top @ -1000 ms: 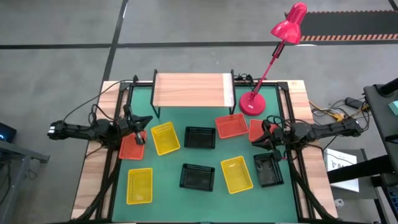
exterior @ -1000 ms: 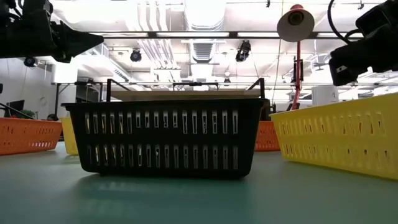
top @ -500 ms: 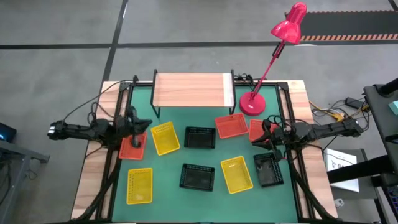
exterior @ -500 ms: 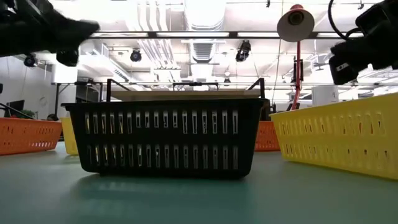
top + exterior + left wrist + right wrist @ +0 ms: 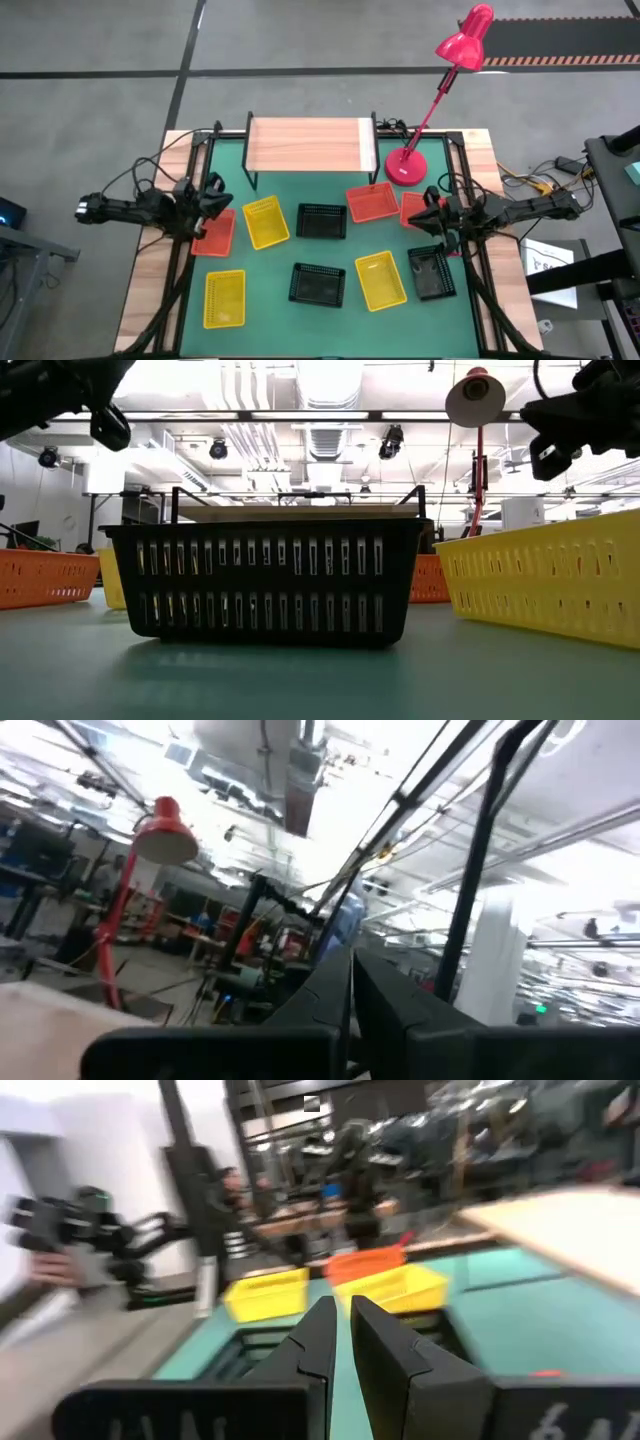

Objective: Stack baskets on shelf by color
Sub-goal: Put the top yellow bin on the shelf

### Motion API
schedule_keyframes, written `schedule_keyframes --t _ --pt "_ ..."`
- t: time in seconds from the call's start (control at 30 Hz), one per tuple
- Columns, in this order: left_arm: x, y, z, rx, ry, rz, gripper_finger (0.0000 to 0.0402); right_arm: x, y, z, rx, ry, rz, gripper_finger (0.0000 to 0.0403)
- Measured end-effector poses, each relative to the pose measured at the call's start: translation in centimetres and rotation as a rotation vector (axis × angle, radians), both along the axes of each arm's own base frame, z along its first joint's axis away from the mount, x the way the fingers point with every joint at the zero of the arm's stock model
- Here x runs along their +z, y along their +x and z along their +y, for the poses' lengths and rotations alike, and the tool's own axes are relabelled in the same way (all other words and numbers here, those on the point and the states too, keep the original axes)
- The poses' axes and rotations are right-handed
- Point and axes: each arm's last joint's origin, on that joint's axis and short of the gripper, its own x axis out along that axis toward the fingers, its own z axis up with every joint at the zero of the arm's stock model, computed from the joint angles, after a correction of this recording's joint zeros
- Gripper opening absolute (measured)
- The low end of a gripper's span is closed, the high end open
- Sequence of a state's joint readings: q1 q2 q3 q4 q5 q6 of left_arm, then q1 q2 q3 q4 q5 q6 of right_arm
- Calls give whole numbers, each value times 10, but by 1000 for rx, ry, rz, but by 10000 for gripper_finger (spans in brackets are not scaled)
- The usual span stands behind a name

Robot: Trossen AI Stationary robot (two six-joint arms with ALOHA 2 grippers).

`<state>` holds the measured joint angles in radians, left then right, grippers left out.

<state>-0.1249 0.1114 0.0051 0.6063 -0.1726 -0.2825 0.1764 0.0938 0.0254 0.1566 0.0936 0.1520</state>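
All nine baskets are sitting on the green mat, none on the shelf (image 5: 310, 145). The orange basket (image 5: 214, 234) by the left gripper (image 5: 214, 194) is lying with its long axis toward the shelf. Left gripper is hovering clenched, empty; right gripper (image 5: 430, 212) is nearly closed, grasping nothing.

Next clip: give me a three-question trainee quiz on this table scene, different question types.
1. True or false: the shelf already holds a basket.
2. How many black baskets lie on the mat? A two, B three, C four.
3. Fill in: the lamp stands nearest the ___ gripper.

Key: 1 false, its top is bare. 2 B. 3 right; the left gripper hangs over an orange basket.
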Motion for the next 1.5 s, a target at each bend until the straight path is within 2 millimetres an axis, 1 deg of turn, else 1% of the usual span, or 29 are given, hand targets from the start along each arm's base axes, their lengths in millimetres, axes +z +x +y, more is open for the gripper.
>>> schedule_keyframes --t 0.13,0.23,0.33,0.4,0.53,0.67,0.77,0.9,1.0,1.1,1.17,1.27,1.37,1.43,1.5 --pt "5 -1 0 5 -6 -47 0 2 0 -2 -90 -66 -19 28" --pt "11 -1 1 38 27 -100 0 12 -2 -3 -118 -110 -131 28" --pt "20 -1 0 43 20 -159 0 24 -5 -3 -123 -135 -251 28" --pt "27 1 0 37 22 -178 0 27 -5 -3 -137 -173 -287 28" --pt "39 13 -2 27 31 -130 0 28 -4 -3 -162 -274 -295 28" --pt "55 28 -4 21 40 -96 0 32 -4 -3 -179 -309 -338 28" --pt "68 39 -6 4 50 -88 0 36 -4 -2 -152 -345 -386 28" --pt "82 62 -10 -38 74 -43 0 44 -7 -1 -127 -374 -494 28" --pt "91 81 -16 -62 81 -12 0 46 -8 -1 -141 -388 -520 28" --pt "91 103 -23 -99 76 66 0 46 -8 -1 -145 -401 -522 28" --pt "94 116 -28 -123 57 87 0 47 -8 -1 -147 -398 -528 28" --pt "89 139 -36 -157 27 169 0 47 -9 -1 -150 -397 -537 28" --pt "76 163 -43 -179 -41 290 0 48 -9 -1 -151 -397 -540 28" --pt "77 176 -46 -197 -91 329 0 48 -10 -1 -157 -405 -549 28" --pt "75 186 -48 -207 -136 413 0 50 -10 -1 -170 -424 -565 28"
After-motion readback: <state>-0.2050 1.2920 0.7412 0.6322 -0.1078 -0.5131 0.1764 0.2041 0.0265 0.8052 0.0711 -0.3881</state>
